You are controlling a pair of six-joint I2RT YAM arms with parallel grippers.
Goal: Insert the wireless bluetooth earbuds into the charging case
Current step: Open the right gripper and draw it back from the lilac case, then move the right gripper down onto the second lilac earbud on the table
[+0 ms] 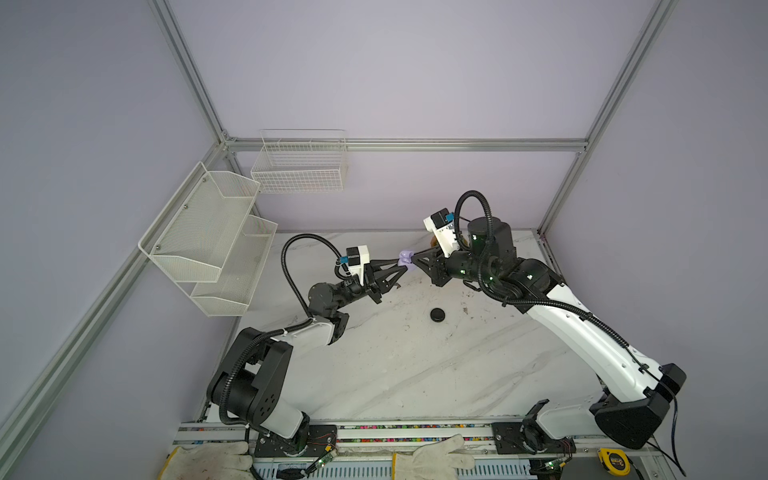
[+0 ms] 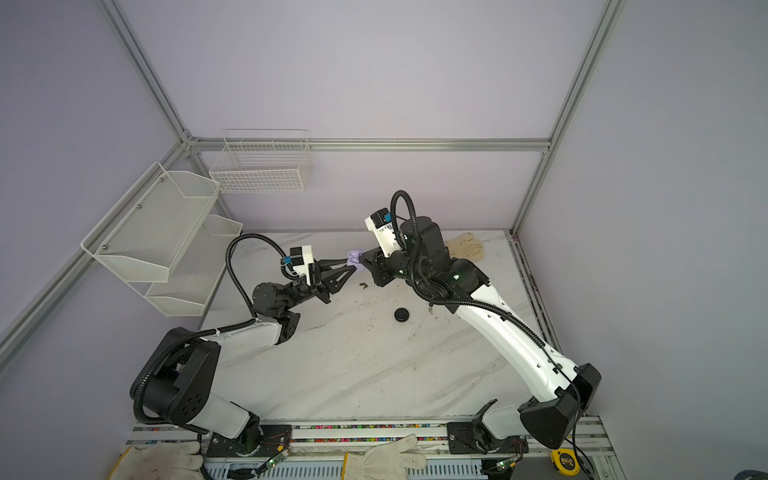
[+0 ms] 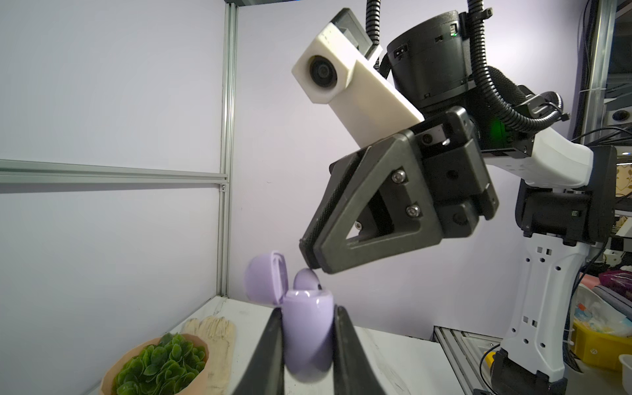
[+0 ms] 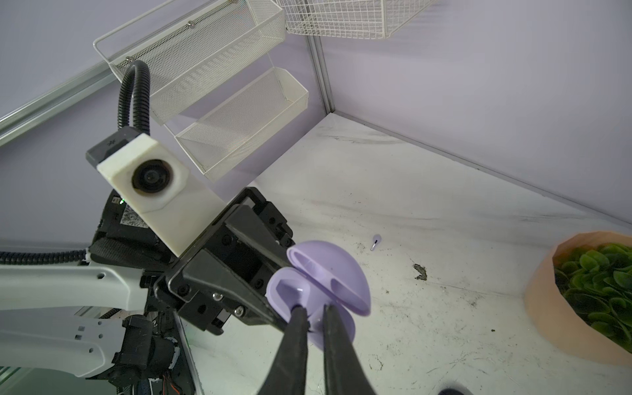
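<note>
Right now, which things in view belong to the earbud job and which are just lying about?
Job: lilac charging case, lid open, held in left gripper; lilac earbud in right gripper at its opening; second lilac earbud on table; black round case.
Lying about: potted plant, work gloves, wire baskets, tape measure, dark debris.

The charging case [image 3: 307, 328] and lilac earbud [image 3: 304, 277] look like smooth, glossy plastic. The right gripper [image 3: 312, 265] is matt black plastic with a ribbed pad. The table [image 1: 415, 365] is marble-patterned and scuffed; the mesh shelves [image 1: 199, 224] at left are white-painted metal; the gloves [image 1: 432, 459] at the bottom edge, knitted cloth.
</note>
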